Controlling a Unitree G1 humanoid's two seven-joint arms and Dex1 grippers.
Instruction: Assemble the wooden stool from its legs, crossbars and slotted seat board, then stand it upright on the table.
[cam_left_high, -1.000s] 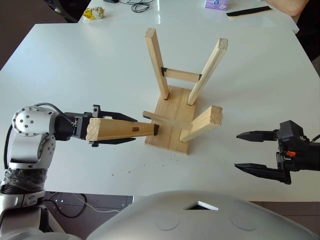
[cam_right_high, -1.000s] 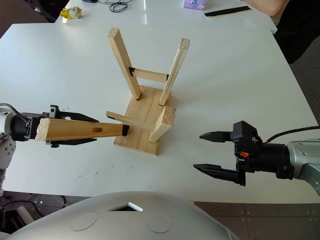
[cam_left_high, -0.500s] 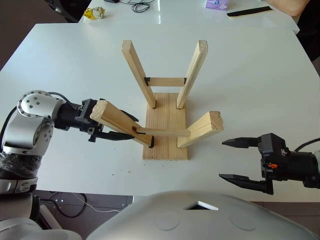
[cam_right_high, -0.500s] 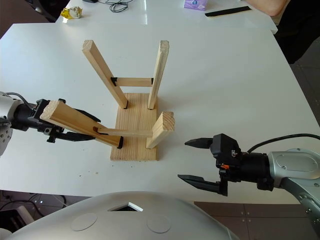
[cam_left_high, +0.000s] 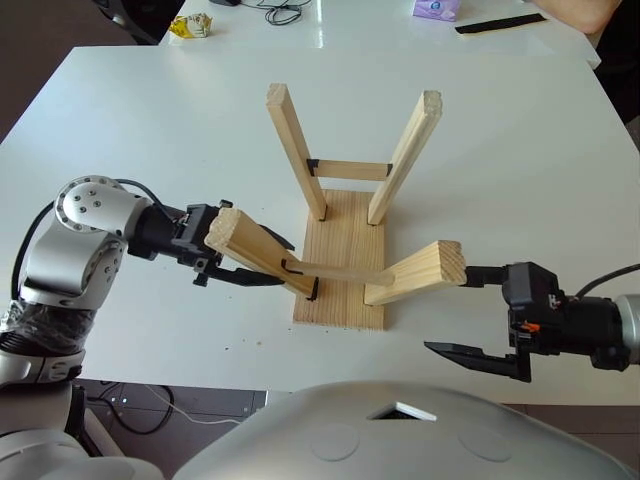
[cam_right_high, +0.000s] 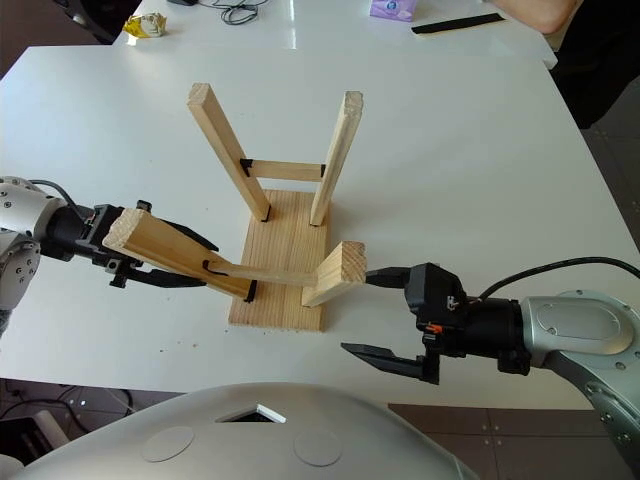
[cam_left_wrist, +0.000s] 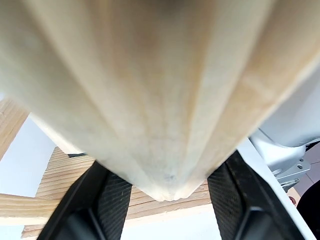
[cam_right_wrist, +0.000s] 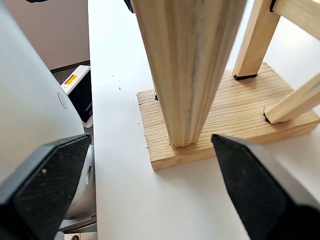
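Wooden slotted seat board (cam_left_high: 345, 235) lies on your white desk (cam_left_high: 150, 120), yellow packet (cam_left_high: 190, 25) behind; left pincer (cam_left_high: 283, 264) clamps one square leg (cam_left_high: 250, 246), right pincer (cam_left_high: 450, 310) gapes.

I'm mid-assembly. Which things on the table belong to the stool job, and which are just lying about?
Job: seat board; far-left leg; far-right leg; far crossbar; near crossbar; near-left leg, gripped by left pincer; near-right leg, just beyond open right pincer.

Lying about: yellow wrapper; cables; purple packet; black strip.
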